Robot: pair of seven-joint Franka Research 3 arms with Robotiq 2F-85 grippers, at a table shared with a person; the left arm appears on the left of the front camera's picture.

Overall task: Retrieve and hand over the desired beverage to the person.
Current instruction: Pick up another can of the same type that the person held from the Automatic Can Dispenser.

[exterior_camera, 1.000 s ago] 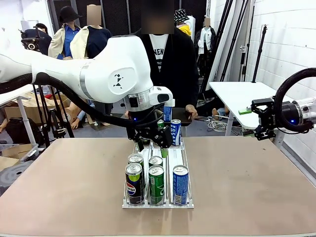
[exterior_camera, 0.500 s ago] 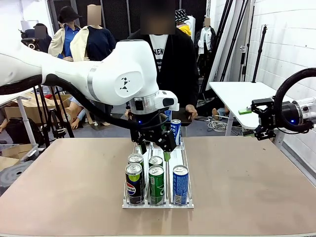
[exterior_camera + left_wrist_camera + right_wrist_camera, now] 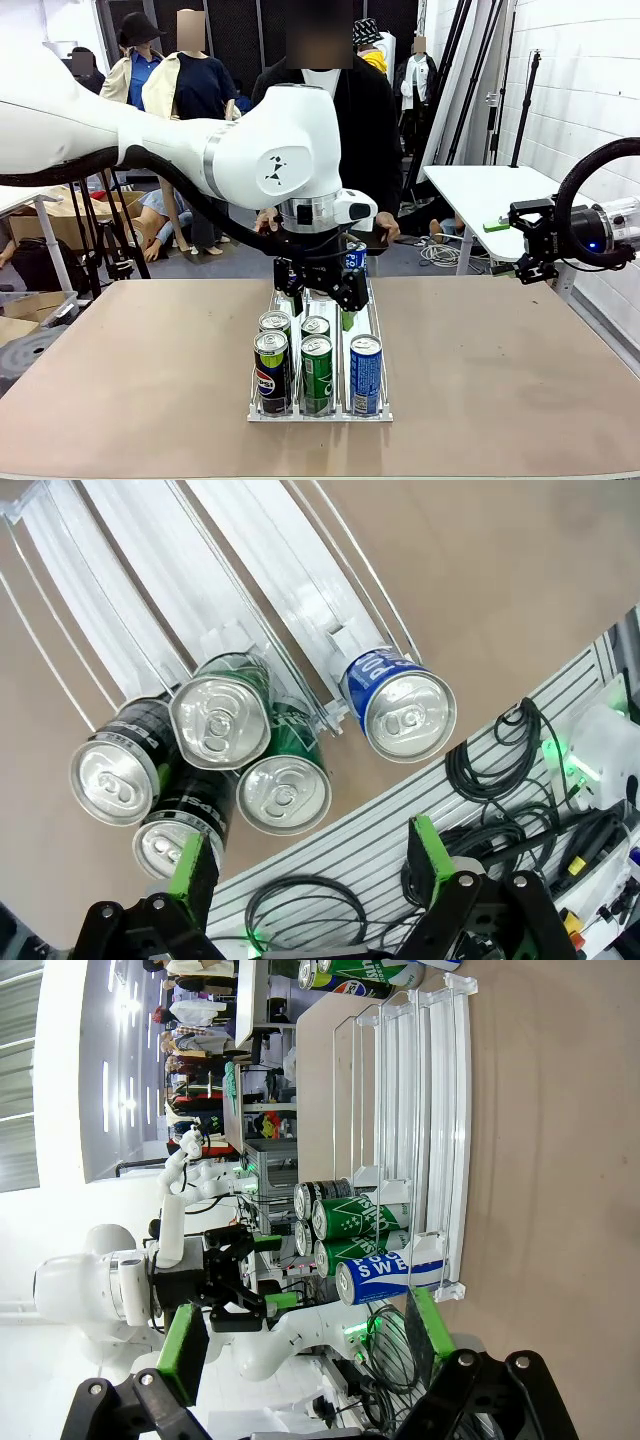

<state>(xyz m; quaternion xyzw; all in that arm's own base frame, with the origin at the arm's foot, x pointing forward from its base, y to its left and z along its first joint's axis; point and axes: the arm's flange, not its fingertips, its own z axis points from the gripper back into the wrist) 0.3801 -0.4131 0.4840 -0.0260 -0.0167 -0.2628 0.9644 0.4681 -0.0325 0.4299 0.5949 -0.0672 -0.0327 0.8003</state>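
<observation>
Left tool (image 3: 322, 302): jaws spread full, nothing between the green pads (image 3: 190, 865), nothing held. It points straight down over the clear three-lane plastic rack (image 3: 320, 413), just behind the second row of cans.

Left arm: enters from the left and crosses the middle of the brown desk (image 3: 500, 360). Big white joint sits above the rack's far end, wrist vertical.

Left wrist view: five can tops lie beyond the fingertips, none inside the jaws. Two black Pepsi cans (image 3: 115, 775) in one outer lane, two green cans (image 3: 286, 792) in the middle lane, one blue can (image 3: 400, 702) alone in the other outer lane. All upright at the rack's robot-side end. A second blue can (image 3: 354, 260) stands at the rack's far end, partly hidden behind the left tool.

Right tool (image 3: 527, 268): jaws wide, empty. It's raised off the desk's right edge, well apart from the rack, arm folded back with its cable loop arched above.

Person in black open jacket (image 3: 365, 130) stands at the far side of the desk, one hand (image 3: 386, 221) low near the far edge.
</observation>
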